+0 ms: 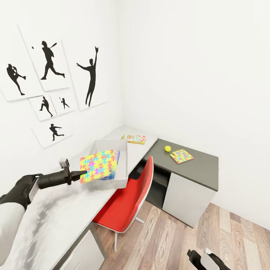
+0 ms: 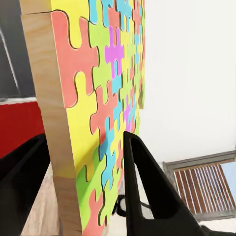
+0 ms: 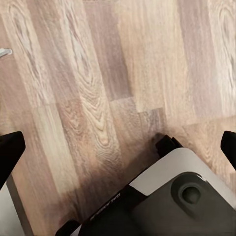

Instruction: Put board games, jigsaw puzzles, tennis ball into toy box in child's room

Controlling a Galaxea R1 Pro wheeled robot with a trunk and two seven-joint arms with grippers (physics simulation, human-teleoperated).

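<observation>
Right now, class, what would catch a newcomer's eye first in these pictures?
The bright jigsaw puzzle gripped by the left pincer, held over the grey toy box on the table. Next, the red chair tucked beside the table, and the black sports silhouettes on the wall.

No text, label or number is legible anywhere

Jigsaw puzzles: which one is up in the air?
The jigsaw puzzle pinched by the left end effector, held over the toy box. The other jigsaw puzzle lies flat on the dark desk wing beside the tennis ball.
</observation>
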